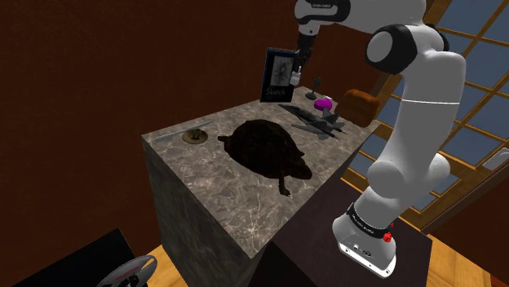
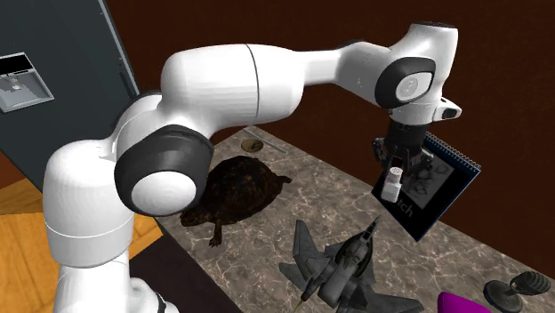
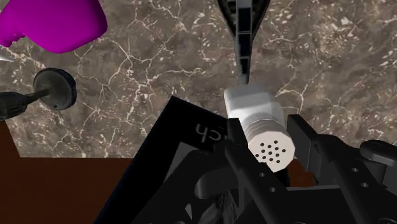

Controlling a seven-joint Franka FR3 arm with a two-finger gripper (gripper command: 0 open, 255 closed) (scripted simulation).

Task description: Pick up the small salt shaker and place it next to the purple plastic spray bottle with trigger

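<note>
Grasp: the gripper (image 3: 267,137) was clenched on the salt shaker (image 3: 257,111), with a black finger on each side.
Position: the shaker hung in front of the propped sketchbook (image 2: 431,191), apparently clear of the marble counter (image 1: 212,196).
Destination: the purple spray bottle (image 1: 324,104) stood apart, at five o'clock from the shaker in the shoulder view.
Surroundings: a toy jet (image 2: 342,262) lay just beside the bottle, and a dark turtle (image 1: 265,147) sat at seven o'clock.

White salt shaker (image 3: 256,109) in the tool (image 3: 270,141)

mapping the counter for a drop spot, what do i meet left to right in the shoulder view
small round object → dark turtle → purple spray bottle; sketchbook, toy jet and gripped salt shaker overlap these, left out
</note>
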